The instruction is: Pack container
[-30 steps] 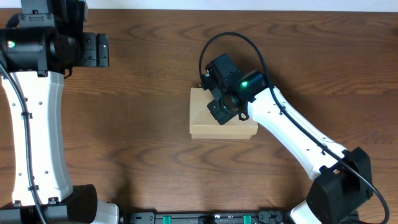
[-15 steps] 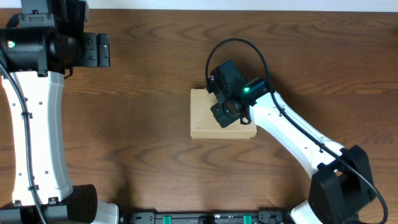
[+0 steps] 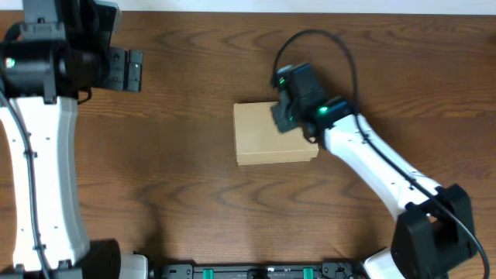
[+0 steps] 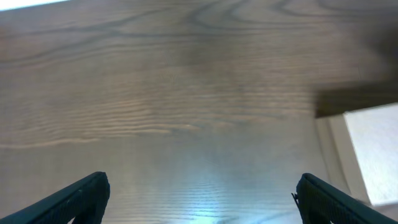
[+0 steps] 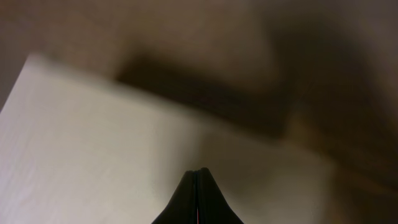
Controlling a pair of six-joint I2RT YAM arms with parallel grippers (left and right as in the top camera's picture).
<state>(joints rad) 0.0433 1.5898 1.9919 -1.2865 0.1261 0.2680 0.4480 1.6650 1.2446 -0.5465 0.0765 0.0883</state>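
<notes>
The container (image 3: 263, 133), a plain tan cardboard box, lies in the middle of the table with its flap lid down flat. My right gripper (image 3: 282, 116) is shut and empty, and sits over the box's far right corner. In the right wrist view the closed fingertips (image 5: 198, 172) hover just above the pale lid (image 5: 87, 149); the picture is blurred. My left gripper (image 3: 130, 68) is open and empty at the far left, well apart from the box. In the left wrist view its fingers (image 4: 199, 193) frame bare table, with a corner of the box (image 4: 373, 155) at the right edge.
The dark wood table (image 3: 170, 170) holds nothing else in view. Its far edge (image 3: 232, 9) meets a white surface. The left arm's white link (image 3: 39, 178) runs down the left side, and the right arm (image 3: 380, 167) crosses from the lower right.
My right gripper has moved from over the middle of the lid back and to the right, to the box's far right corner. Most of the lid now shows. The left arm shifted slightly.
</notes>
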